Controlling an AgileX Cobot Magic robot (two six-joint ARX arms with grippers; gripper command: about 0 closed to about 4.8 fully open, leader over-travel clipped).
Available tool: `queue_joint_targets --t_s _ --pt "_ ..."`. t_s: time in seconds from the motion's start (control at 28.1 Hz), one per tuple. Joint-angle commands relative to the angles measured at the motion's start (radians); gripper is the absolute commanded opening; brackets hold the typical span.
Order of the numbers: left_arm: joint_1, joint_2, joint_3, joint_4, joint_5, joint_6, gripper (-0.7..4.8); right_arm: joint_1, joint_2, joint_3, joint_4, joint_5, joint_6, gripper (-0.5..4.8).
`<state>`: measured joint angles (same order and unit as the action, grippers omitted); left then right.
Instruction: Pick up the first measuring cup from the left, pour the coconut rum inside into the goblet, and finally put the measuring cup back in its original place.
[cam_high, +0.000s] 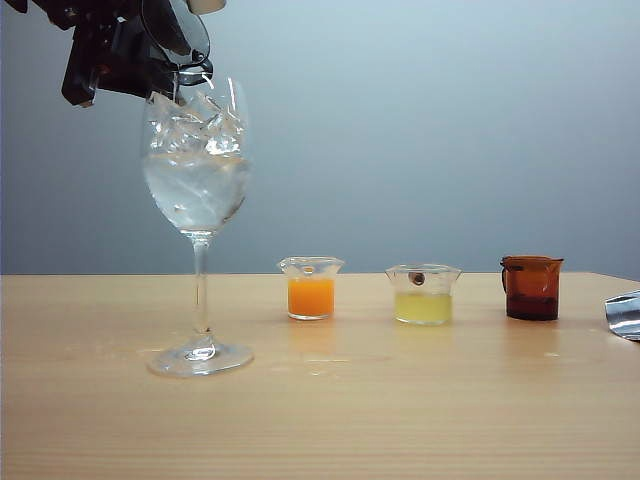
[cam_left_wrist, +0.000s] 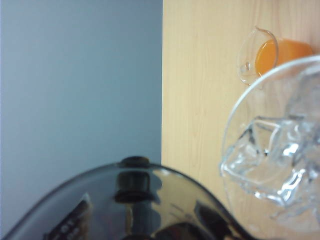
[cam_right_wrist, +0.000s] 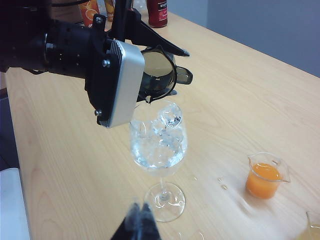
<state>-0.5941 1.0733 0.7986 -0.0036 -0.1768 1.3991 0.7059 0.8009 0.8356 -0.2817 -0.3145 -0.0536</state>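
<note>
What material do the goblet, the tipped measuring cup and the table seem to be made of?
Goblet: clear glossy glass, apparently; ice shows through.
Measuring cup, held tipped by the left gripper: smoky tinted glass or plastic; see-through, reflective.
Table: pale wood or laminate; grain lines, matte.

One goblet (cam_high: 197, 190); four measuring cups: smoky-grey (cam_high: 178, 30), orange-filled (cam_high: 311, 288), yellow-filled (cam_high: 423, 294), amber-brown (cam_high: 531, 287). Two grippers: left (cam_right_wrist: 165, 65), right (cam_right_wrist: 140, 220).

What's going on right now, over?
Left gripper tilts the measuring cup over the goblet. Right gripper shut, holding nothing, high above the table. Nothing in the way.
</note>
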Motion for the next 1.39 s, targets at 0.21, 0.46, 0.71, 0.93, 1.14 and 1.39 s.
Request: queue_joint_targets --t_s 0.21,0.46,0.71,0.93,1.14,1.39 --pt "-0.012 -0.006 0.003 0.02 -0.005 0.071 0.24 0.0 -0.003 0.004 0.016 -0.002 -0.004 -0.04" --pt "-0.046 -0.006 0.003 0.02 -0.016 0.117 0.24 0.0 -0.003 0.004 0.015 -0.002 -0.029 -0.04" --pt "-0.047 -0.006 0.003 0.021 -0.051 0.14 0.24 0.0 -0.003 0.004 0.015 -0.002 -0.029 -0.04" --pt "-0.047 -0.007 0.003 0.043 -0.055 0.169 0.24 0.0 -0.003 0.004 0.015 -0.002 -0.029 -0.04" --pt "-0.047 -0.007 0.003 0.052 -0.055 0.222 0.21 0.0 -0.003 0.004 0.015 -0.002 -0.029 -0.04" --pt "-0.047 -0.008 0.003 0.054 -0.055 0.277 0.2 0.0 -0.003 0.004 0.015 -0.002 -0.03 -0.04"
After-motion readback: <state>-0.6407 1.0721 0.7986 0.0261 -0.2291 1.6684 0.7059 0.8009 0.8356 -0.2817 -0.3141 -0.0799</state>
